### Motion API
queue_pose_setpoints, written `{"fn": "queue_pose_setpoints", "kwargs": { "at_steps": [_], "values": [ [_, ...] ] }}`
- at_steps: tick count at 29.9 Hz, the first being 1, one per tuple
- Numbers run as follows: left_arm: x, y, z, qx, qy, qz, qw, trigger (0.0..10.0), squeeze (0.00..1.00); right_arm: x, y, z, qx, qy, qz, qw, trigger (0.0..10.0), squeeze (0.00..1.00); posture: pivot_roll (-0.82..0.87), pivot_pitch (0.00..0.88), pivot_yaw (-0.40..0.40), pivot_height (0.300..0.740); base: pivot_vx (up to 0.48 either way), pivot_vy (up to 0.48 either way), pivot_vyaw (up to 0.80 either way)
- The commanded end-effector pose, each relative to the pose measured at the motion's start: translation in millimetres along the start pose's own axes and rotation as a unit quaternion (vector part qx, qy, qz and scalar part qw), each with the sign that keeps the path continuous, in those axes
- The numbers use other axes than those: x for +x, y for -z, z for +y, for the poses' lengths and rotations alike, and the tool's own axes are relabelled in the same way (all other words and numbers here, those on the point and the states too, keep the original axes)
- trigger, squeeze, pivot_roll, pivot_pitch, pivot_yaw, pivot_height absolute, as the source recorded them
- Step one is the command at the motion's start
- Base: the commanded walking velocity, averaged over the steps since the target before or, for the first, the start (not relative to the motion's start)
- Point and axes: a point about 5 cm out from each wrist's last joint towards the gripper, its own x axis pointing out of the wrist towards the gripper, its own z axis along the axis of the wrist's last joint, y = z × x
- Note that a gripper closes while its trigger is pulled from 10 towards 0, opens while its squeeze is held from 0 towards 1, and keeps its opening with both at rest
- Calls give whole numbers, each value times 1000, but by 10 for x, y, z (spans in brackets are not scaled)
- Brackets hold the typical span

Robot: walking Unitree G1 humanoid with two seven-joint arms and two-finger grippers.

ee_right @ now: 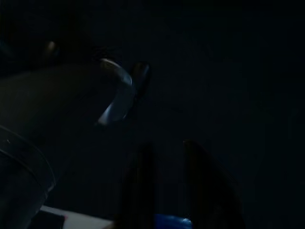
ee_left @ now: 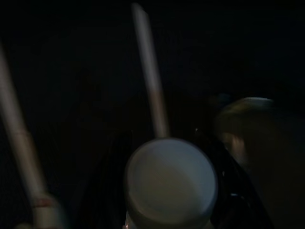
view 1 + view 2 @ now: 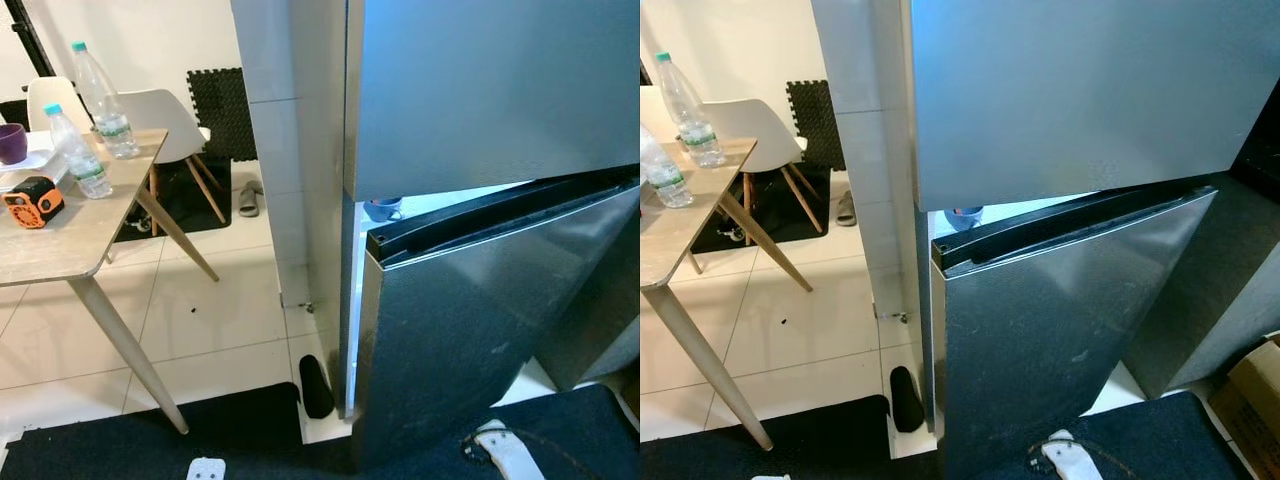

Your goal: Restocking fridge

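1. The fridge [image 3: 480,90] fills the right half of the head views: a grey upper door that is shut, and below it a lower door [image 3: 470,340] swung partly open, with white light showing along its left edge.
2. In the gap between the two doors, near the centre of the left eye view, a blue cup [image 3: 381,209] sits inside the lit compartment.
3. At the upper left stands a wooden table [image 3: 70,240] carrying two clear water bottles with teal caps: one further back [image 3: 103,100], one nearer [image 3: 75,152].
4. An orange-and-black gadget [image 3: 31,202] lies beside the nearer bottle, and a purple cup [image 3: 12,143] sits at the far left edge.
5. Behind the table are a white chair [image 3: 165,115] and a black foam mat [image 3: 220,110] against the wall; a slipper [image 3: 250,198] lies on the tiles.
6. A dark mat [image 3: 150,435] spans the bottom of the frame, and a black shoe [image 3: 316,387] lies by the fridge's lower corner.
7. The left wrist view is very dark: the left gripper [image 2: 167,191] has its black fingers either side of a pale round-ended object [image 2: 169,183], apparently a bottle; whether they grip it I cannot tell.
8. The right wrist view is darker still: the right gripper [image 1: 167,181] shows two fingers with a narrow gap between them, and I cannot tell whether it has hold of anything.
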Motion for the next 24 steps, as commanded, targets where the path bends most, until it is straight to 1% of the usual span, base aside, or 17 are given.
{"fn": "queue_pose_setpoints", "kwargs": {
  "at_steps": [1, 4, 5, 6, 7, 8, 10, 11, 12, 13, 15, 17, 18, 19, 21, 23, 24],
  "values": [
    [4, -67, 148, 25, -63, -42, 997, 10000, 0, 0, 65, -28, 24, 40, 2, 999, 10000, 0, -29, 0, -2, 740, 0, 0, 0],
    [-4, -94, 161, 29, -80, -62, 994, 10000, 0, -2, 82, -42, 39, 57, -2, 998, 10000, 0, -29, 0, -2, 740, 0, 0, 0],
    [53, -533, 572, -7, -111, -124, 986, 10000, 0, -1, 85, -52, 55, 74, -12, 996, 10000, 0, -29, 0, 2, 740, 0, 0, 0],
    [53, -533, 572, -7, -111, -124, 986, 10000, 0, -1, 85, -52, 55, 74, -12, 996, 10000, 0, -29, 0, 2, 740, 0, 0, 0],
    [48, -762, 757, -44, -120, -159, 979, 10000, 0, 0, 83, -51, 58, 77, -15, 995, 10000, 0, -29, 0, 2, 740, 0, 0, 0],
    [40, -896, 801, -107, -116, -176, 972, 10000, 0, 1, 80, -49, 57, 79, -16, 995, 10000, 0, -29, 0, 2, 740, 0, 0, 0],
    [40, -896, 801, -107, -116, -176, 972, 10000, 0, 1, 80, -49, 57, 79, -16, 995, 10000, 0, -29, 0, 2, 740, 0, 0, 0],
    [16, -1122, 860, -210, -101, -210, 950, 10000, 0, 4, 73, -45, 55, 82, -18, 995, 10000, 0, -29, 0, 1, 740, 0, 0, 0],
    [16, -1122, 860, -210, -101, -210, 950, 10000, 0, 4, 73, -45, 55, 82, -18, 995, 10000, 0, -29, 0, 1, 740, 0, 0, 0],
    [-16, -1313, 875, -270, -77, -243, 928, 10000, 0, 16, 53, -19, 51, 81, -21, 995, 10000, 0, -29, 0, 1, 740, 0, 0, 0],
    [-52, -1492, 856, -305, -39, -277, 910, 10000, 0, 30, 23, 12, 50, 78, -27, 995, 10000, 0, -29, 0, 1, 740, 0, 0, 0],
    [-96, -1654, 849, -359, -6, -309, 881, 10000, 0, 39, -8, 30, 49, 80, -33, 995, 10000, 0, -34, 0, -1, 740, 0, 0, 0],
    [-109, -1696, 847, -376, 3, -318, 870, 10000, 0, 40, -15, 32, 49, 81, -34, 995, 10000, 0, -34, 0, -1, 740, 0, 0, 0],
    [-109, -1696, 847, -376, 3, -318, 870, 10000, 0, 40, -15, 32, 49, 81, -34, 995, 10000, 0, -34, 0, -1, 740, 0, 0, 0],
    [-143, -1817, 836, -436, 50, -340, 832, 10000, 0, 43, -30, 36, 48, 83, -36, 995, 10000, 0, -33, 0, -2, 740, 0, 0, 0],
    [-220, -2026, 804, -491, 139, -383, 770, 10000, 0, 45, -44, 40, 47, 84, -39, 995, 10000, 0, -32, 0, -3, 740, 0, 0, 0],
    [-255, -2099, 797, -504, 168, -402, 746, 10000, 0, 46, -48, 41, 46, 84, -39, 995, 10000, 0, -32, 0, -3, 740, 0, 0, 0]
  ]
}}
